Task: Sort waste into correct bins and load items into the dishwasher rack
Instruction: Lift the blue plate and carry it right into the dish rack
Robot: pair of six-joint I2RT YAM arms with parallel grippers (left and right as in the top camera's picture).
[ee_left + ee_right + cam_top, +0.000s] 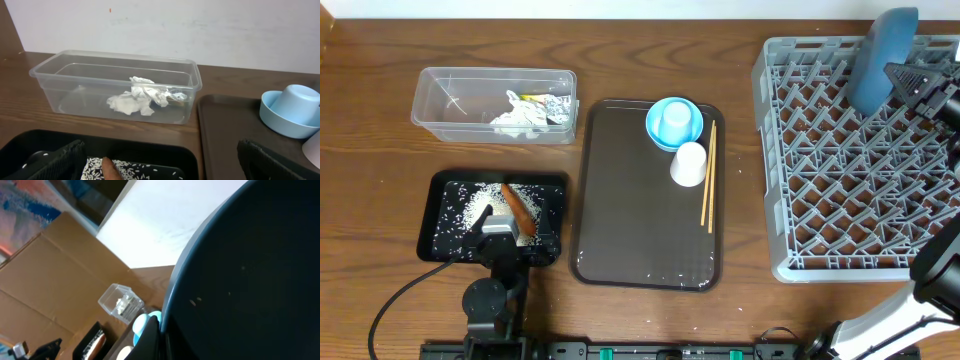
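My right fingers, clamped on the dark-blue plate, held it on edge over the rack's far rows directly below; my left fingers stood apart.

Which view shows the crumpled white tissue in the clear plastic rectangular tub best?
The left wrist view: the crumpled white tissue lies close and sharp inside the clear tub. Overhead shows it small, from above; right wrist, only a tiny pale blur.

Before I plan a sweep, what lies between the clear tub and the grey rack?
In the overhead view, the brown serving tray lies there, carrying the light-blue bowl, white cup and chopsticks.
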